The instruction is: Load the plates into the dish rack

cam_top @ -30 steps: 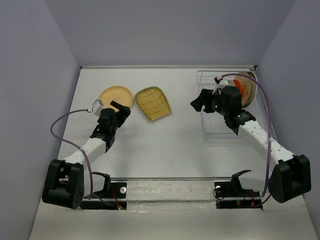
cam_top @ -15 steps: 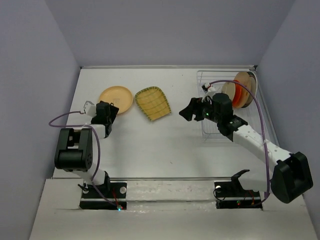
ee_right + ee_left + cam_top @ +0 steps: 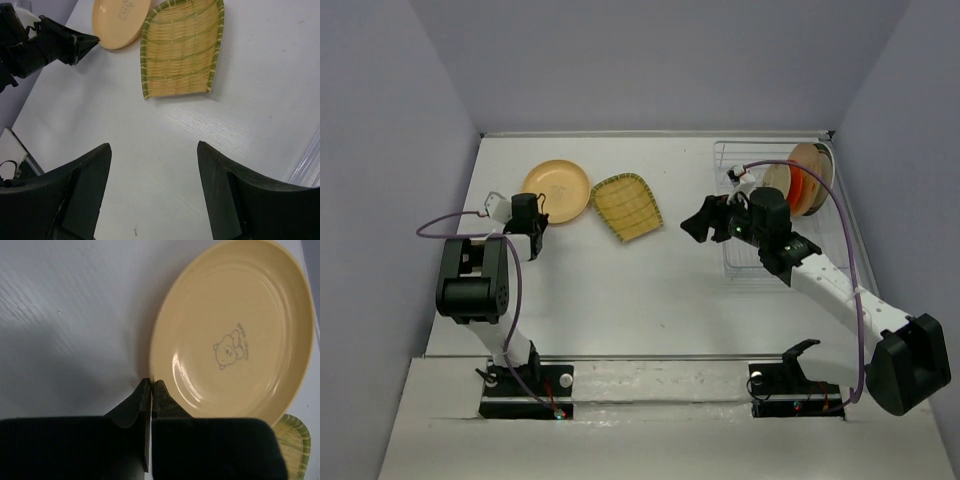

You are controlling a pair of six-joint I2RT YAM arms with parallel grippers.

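Peach plate point(image 3: 230, 335): rigid, glossy, probably slippery; take its rim at 8 o'clock, where left gripper point(image 3: 151, 389) holds it, fingers pressed together. Right gripper point(image 3: 155, 190) spread wide.

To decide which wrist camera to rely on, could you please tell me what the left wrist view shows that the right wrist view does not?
Only the left wrist view: the bear drawing on the peach plate, readable, and the left gripper shut on its rim. Only the right wrist view: the right gripper, open above the table, and the whole yellow-green grid-patterned plate. Both: the peach plate, the left gripper, some of the grid-patterned plate.
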